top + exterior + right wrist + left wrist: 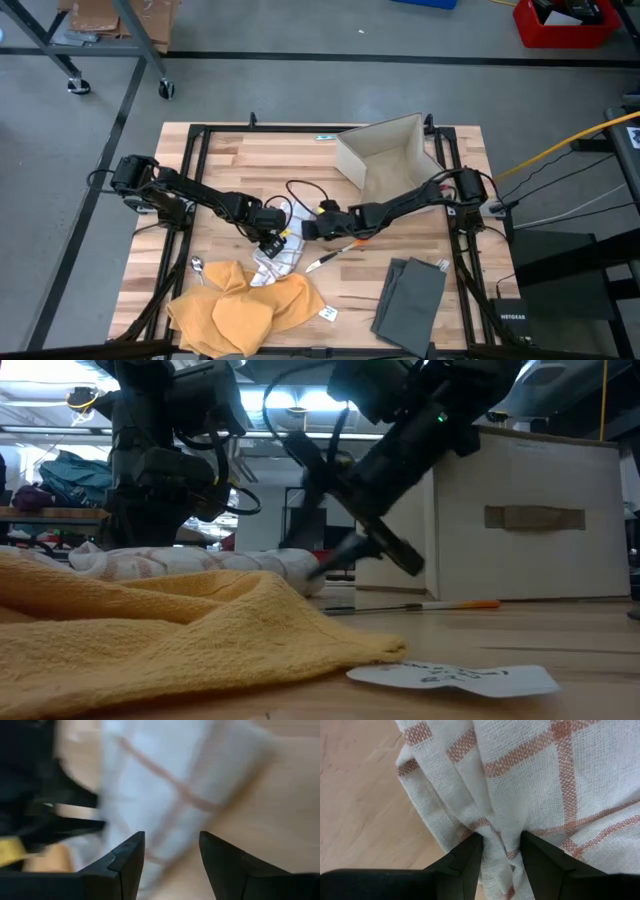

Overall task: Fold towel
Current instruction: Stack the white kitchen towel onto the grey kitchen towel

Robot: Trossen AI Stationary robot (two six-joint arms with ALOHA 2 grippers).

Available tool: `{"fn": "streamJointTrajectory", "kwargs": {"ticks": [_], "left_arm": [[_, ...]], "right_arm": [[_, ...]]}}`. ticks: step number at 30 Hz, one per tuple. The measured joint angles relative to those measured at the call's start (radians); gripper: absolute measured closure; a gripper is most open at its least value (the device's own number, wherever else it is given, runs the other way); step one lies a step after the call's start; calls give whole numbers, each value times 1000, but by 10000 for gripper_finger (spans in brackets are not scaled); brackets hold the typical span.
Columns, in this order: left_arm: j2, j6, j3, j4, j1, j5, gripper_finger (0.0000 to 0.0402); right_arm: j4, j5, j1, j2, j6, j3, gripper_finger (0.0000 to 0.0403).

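A: Towel?

B: White towel (272,254) with red-brown check, bunched mid-counter, just beyond the yellow cloth (245,305). My left pincer (501,851) is clenched on a gathered fold of it. My right pincer (170,855) hangs right above the towel's other edge, fingers apart, gripping nothing.

A: Anything hidden?

B: Right wrist view is smeared; cloth only a pale shape with pink lines. From table height the yellow cloth blocks the towel's lower part, and the arms cover its middle from overhead.

A: Surface, room?

B: Light wood-plank counter (230,160) in a black frame. On it: open beige fabric box (385,150), folded grey cloth (410,295), spoon (198,266), orange-tipped pen (335,255), paper tag (328,313). Grey floor around, red bin (565,22) at the far corner, cut off.
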Motion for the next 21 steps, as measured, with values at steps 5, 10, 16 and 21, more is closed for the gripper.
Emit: {"fn": "streamJointTrajectory", "kwargs": {"ticks": [5, 10, 16, 21], "left_arm": [[0, 0, 0, 0, 0, 0, 270], [0, 0, 0, 0, 0, 0, 270], [0, 0, 0, 1, 0, 0, 270], [0, 0, 0, 1, 0, 0, 270]], "right_arm": [[49, 28, 0, 17, 43, 3, 210], [19, 0, 0, 16, 47, 2, 210], [7, -5, 8, 16, 63, 1, 210], [-58, 48, 6, 17, 135, 1, 210]]}}
